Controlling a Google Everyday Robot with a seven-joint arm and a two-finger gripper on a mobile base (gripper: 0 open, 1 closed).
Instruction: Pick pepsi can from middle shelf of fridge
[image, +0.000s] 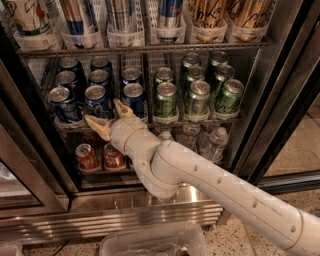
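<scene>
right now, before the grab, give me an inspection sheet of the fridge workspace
surface: middle shelf, wire rack with clear lane trays, filled with cans
job's things: front pepsi can upright in the left lanes among other blue cans, not gripped
clutter: green cans to the right; red cans and bottles below; tall cans above
grippers: gripper open, fingers spread in front of the pepsi can at the shelf edge; contact unclear
cables: thin dark cable on the floor left of the bin
surroundings: fridge with black frame and ribbed steel base; clear bin on the floor
</scene>
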